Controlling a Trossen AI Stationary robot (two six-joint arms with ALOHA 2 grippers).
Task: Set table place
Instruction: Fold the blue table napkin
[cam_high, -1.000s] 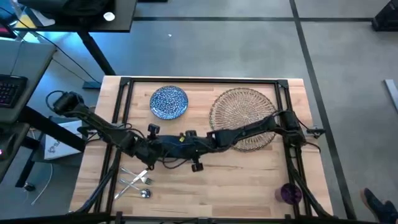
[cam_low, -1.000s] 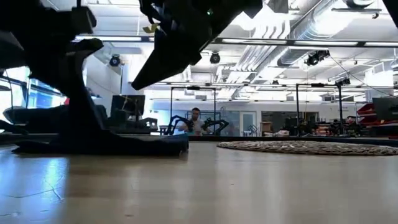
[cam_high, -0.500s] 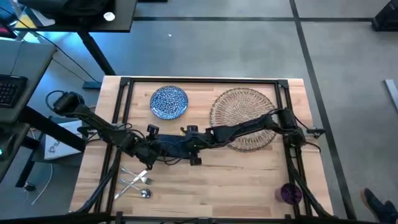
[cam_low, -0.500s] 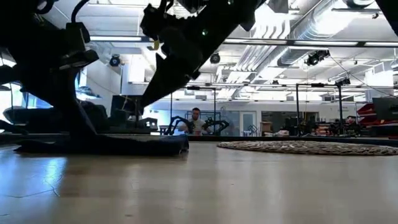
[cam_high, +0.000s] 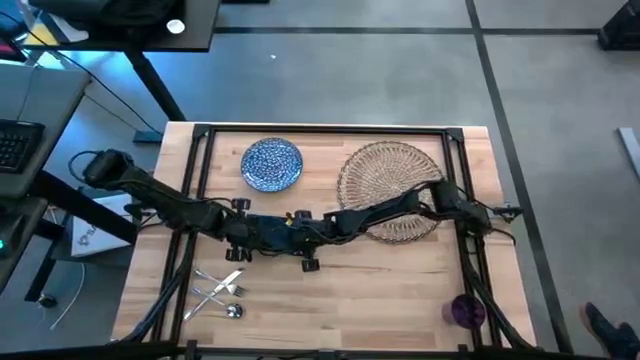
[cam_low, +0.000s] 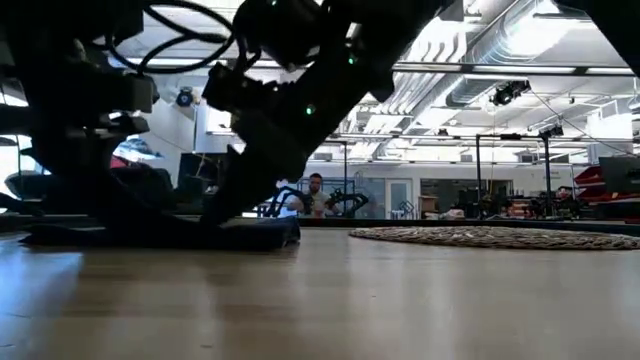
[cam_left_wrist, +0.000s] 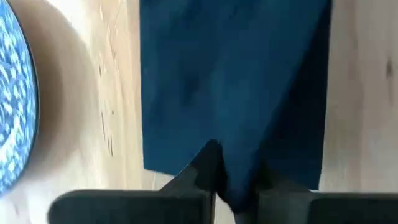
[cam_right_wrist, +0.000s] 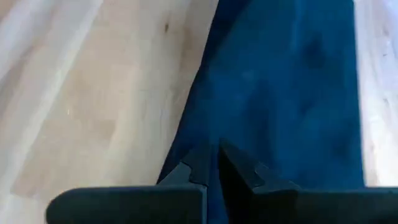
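Napkin (cam_left_wrist: 236, 87): dark navy cloth, lying flat mid-table (cam_high: 400, 290), between plate (cam_high: 272, 163) and cutlery (cam_high: 218, 292), placemat (cam_high: 392, 185) off to my right. Soft, limp, light; will sag and fold if lifted by one point, so edge pinches at both ends suit it. My left gripper (cam_left_wrist: 235, 180) pinched closed on one edge. My right gripper (cam_right_wrist: 212, 163) pinched closed on opposite edge. Purple cup (cam_high: 466, 311) waits near front right corner.

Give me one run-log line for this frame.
left gripper: shut on napkin | right gripper: shut on napkin | plate, placemat: untouched
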